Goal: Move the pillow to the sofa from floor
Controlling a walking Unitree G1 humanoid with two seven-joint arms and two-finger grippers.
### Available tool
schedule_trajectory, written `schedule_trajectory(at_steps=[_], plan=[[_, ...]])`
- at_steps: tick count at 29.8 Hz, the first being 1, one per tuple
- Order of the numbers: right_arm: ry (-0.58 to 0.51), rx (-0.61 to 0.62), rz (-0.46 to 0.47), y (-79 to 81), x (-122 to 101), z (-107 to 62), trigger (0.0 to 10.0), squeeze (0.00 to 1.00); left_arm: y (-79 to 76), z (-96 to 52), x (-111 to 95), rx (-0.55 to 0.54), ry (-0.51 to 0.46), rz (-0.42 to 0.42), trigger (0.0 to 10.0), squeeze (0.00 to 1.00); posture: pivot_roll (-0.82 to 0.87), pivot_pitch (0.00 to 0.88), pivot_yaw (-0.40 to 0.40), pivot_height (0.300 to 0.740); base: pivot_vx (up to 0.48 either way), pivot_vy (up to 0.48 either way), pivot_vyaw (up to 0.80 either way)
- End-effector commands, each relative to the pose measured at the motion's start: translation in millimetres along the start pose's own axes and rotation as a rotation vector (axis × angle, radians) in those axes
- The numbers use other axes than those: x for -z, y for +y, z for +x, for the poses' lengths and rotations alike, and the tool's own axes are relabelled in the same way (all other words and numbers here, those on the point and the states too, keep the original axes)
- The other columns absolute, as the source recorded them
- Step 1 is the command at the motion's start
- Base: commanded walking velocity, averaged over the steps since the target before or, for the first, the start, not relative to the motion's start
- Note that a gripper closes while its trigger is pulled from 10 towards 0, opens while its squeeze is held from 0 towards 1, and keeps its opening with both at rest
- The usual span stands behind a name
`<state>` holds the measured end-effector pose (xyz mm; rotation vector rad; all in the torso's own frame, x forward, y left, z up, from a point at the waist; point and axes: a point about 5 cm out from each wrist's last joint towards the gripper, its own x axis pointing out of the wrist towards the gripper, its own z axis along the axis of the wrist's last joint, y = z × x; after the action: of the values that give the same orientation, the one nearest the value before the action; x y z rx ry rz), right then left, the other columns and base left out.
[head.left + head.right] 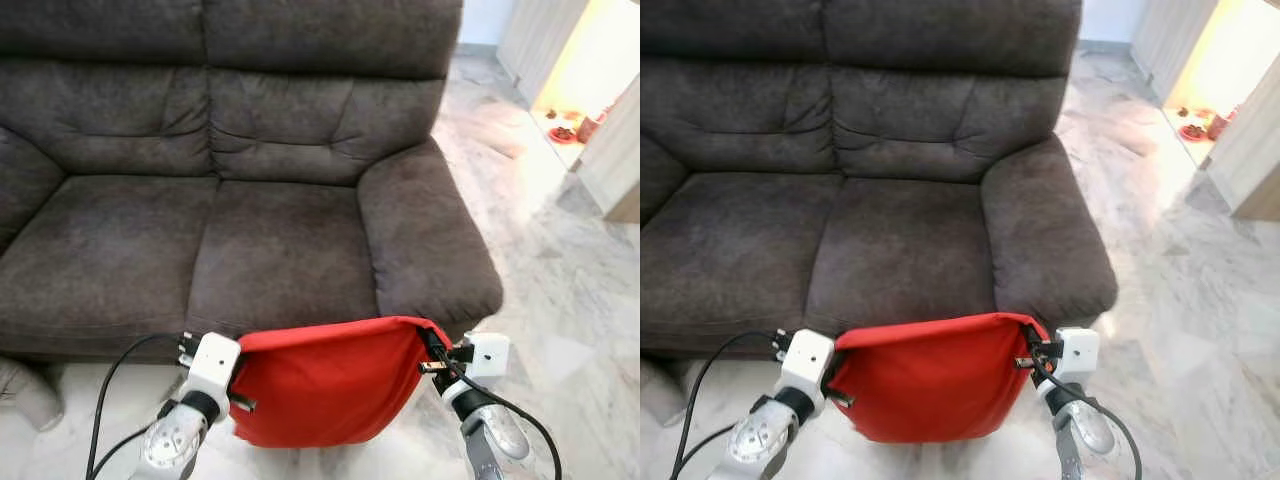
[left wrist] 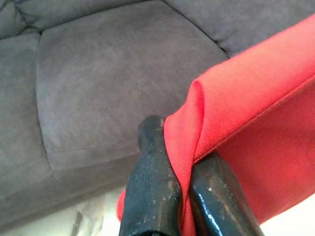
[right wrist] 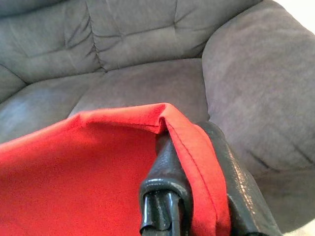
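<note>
Directly ahead, sofa (image 1: 270,240); pillow (image 1: 325,385) before it.

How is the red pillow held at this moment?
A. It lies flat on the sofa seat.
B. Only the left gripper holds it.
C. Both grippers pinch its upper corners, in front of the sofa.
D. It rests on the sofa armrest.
C: the left gripper and the right gripper each pinch a top corner of the red pillow, which hangs between them in front of the sofa, not on its seat.
</note>
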<state>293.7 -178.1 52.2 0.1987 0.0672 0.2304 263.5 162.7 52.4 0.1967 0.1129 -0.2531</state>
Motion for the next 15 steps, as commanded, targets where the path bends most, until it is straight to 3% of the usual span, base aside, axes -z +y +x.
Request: schedule_trajectory(at_steps=[1,15], plan=[[-0.064,0.022,0.000,-3.4,-11.4,1.5,10.0,0.00,17.7,-0.9,-13.6,-0.071,-0.077,-0.006,10.0,0.00,0.07,0.122,-0.017,0.740,0.000,0.000,0.00],[-0.096,0.022,0.006,-0.6,-17.4,5.5,10.0,0.00,27.0,0.3,-22.1,-0.116,-0.111,-0.010,10.0,0.00,0.07,0.132,-0.021,0.740,0.000,0.000,0.00]])
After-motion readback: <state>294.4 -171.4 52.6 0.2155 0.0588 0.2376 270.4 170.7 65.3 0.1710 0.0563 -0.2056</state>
